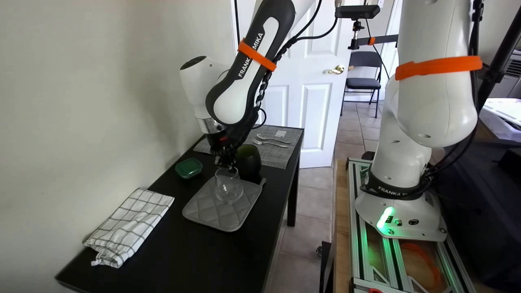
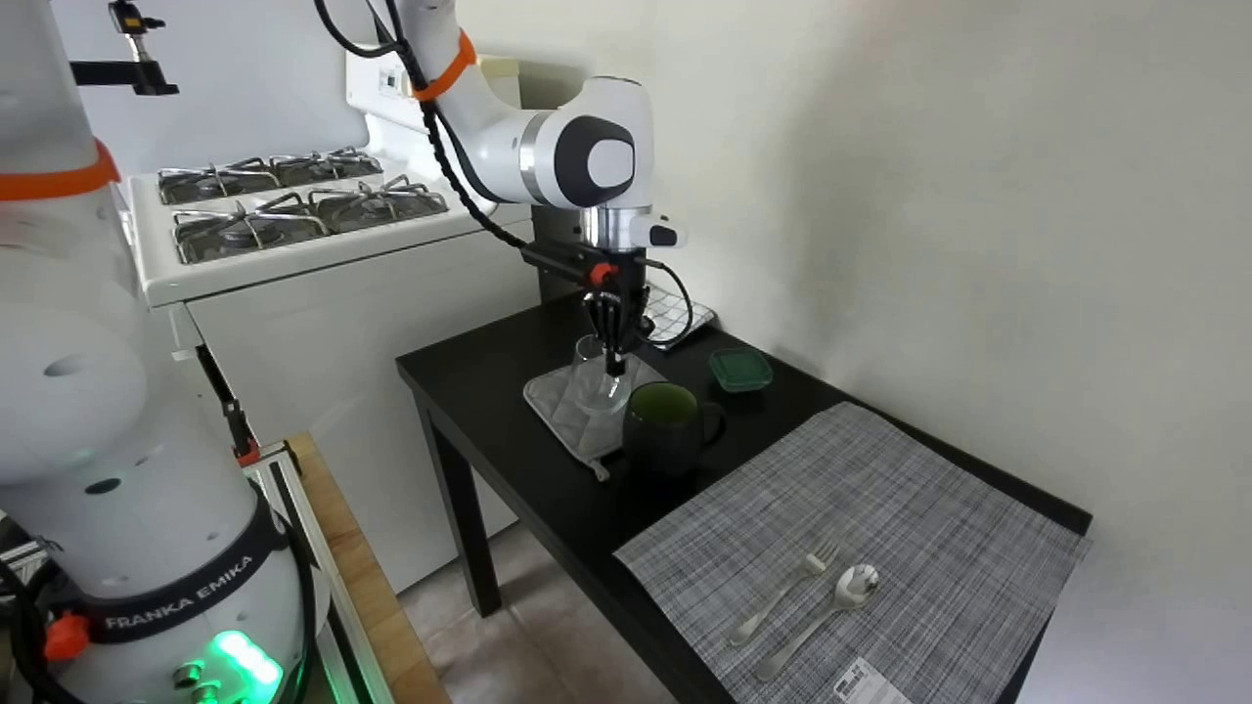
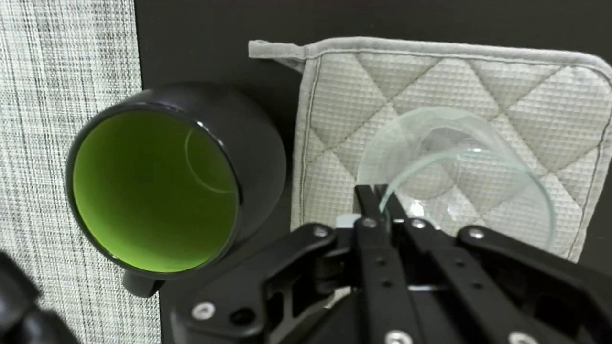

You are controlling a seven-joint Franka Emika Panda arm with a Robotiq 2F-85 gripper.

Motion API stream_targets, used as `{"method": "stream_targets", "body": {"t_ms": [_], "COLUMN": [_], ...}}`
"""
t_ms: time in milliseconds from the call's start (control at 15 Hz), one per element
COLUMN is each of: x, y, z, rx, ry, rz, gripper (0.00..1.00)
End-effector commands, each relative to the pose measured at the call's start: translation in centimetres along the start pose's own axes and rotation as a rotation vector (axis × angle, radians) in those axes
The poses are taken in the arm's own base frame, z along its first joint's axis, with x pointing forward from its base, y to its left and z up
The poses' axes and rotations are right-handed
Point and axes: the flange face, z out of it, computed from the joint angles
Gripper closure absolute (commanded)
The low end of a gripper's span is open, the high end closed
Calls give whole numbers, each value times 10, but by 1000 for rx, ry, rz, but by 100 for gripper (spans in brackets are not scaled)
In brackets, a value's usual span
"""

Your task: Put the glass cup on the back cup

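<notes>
- Tabletop (image 1: 195,256): dark, one long edge running along the wall (image 1: 101,101).
- Placemat (image 2: 880,469): grey weave, flat over one end of the tabletop.
- Checked cloth (image 1: 134,224): white with dark grid lines, folded, lying by the wall toward the opposite end. Partly hidden in an exterior view.
- Pot holder (image 3: 430,81): pale grey, quilted, lying flat between cloth and placemat.
- Dark cup (image 2: 660,440): upright, bright green inside, standing on the tabletop between pot holder and placemat.
- Glass cup (image 1: 228,189): clear, mouth up, over the pot holder and just beside the dark cup. I have it by the rim. Clear glass reads badly here; can't tell whether its base touches the pot holder or sits slightly off it.
- Green container (image 1: 189,168): low, squarish, on the tabletop near the wall.
- Fork (image 2: 778,597) and spoon (image 2: 849,593): side by side on the placemat, roughly parallel. White label (image 2: 869,684) near the spoon.
- My fingers (image 3: 368,203): closed almost together, glass cup's wall pinched between the tips. Wrist view puts them on the rim side facing the dark cup.
</notes>
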Motion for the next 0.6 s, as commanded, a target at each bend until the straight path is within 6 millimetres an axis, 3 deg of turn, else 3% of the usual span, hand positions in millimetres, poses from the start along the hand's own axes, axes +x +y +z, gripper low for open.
{"method": "stream_targets", "body": {"t_ms": [0,200,533], "x": [5,2,-13], "y": [-1,6,24], "z": [1,-19,-81], "rx": [-3,10,33], "ry": [21,27,97], "rz": [13,18,47], "gripper": [99,99,99]}}
